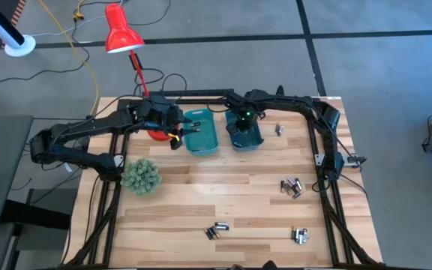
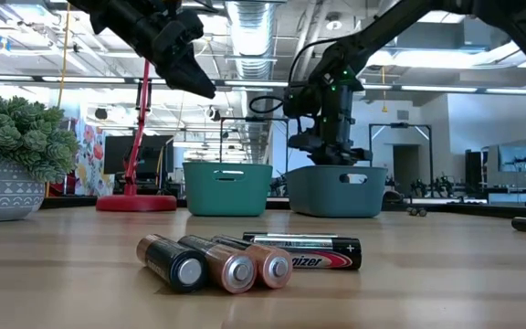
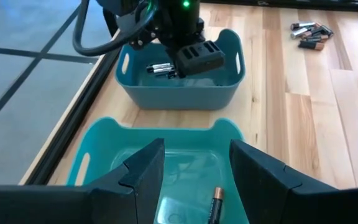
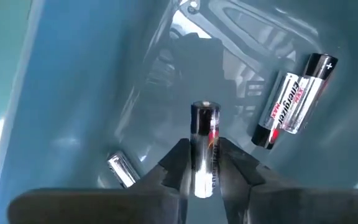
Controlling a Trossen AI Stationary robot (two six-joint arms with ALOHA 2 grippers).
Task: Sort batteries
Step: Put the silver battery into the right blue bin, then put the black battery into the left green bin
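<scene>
My right gripper reaches down into the darker teal bin and is opening around a silver-and-black battery. Three more batteries lie on that bin's floor. My left gripper is open and empty above the lighter teal bin, where one copper-topped battery lies on the floor. In the low view the left gripper hangs well above its bin. Loose batteries lie in small groups on the table. My right gripper has the battery's body between its two fingers. The battery lies along the fingers, and its capped end sticks out past the fingertips. The fingers come from above, pointing down into the bin. Whether the battery touches the bin floor I cannot tell.
A green spiky plant in a pot stands at the table's left. A red desk lamp stands left of the bins. Two small batteries lie right of the darker bin. A dark frame rail runs along the table's sides.
</scene>
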